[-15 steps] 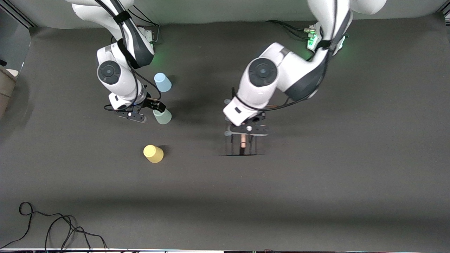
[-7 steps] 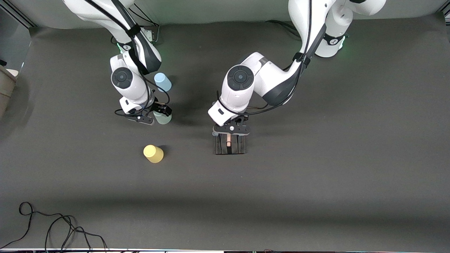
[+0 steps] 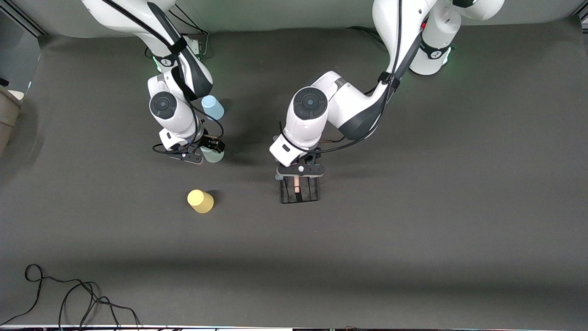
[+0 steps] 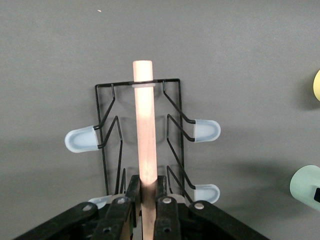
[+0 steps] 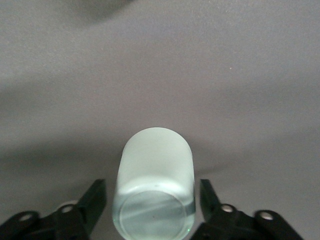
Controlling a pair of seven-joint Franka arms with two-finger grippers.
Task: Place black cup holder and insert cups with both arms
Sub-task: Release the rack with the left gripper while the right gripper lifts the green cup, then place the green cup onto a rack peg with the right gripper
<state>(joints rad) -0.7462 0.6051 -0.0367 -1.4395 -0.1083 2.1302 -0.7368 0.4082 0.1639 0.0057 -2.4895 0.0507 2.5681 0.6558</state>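
Observation:
The black cup holder (image 3: 299, 191) is upright near the middle of the table, its pegs (image 4: 202, 130) pointing sideways. My left gripper (image 3: 298, 180) is shut on its wooden handle (image 4: 144, 130); whether its base touches the mat I cannot tell. The mint green cup (image 3: 213, 154) stands upside down toward the right arm's end. My right gripper (image 3: 209, 148) is open around it, one finger (image 5: 94, 201) on each side with a small gap to the cup (image 5: 154, 182). The blue cup (image 3: 212, 107) stands farther from the front camera than the mint one. The yellow cup (image 3: 200, 201) stands nearer.
A loose black cable (image 3: 69, 294) lies coiled at the table's front edge toward the right arm's end. A beige object (image 3: 7, 115) sits off the table's edge there. Dark mat stretches between the cups and the holder.
The left arm carried the holder toward the right arm's end and lower, then nearly stopped. The right gripper slid around the mint cup and its fingers have narrowed toward it.

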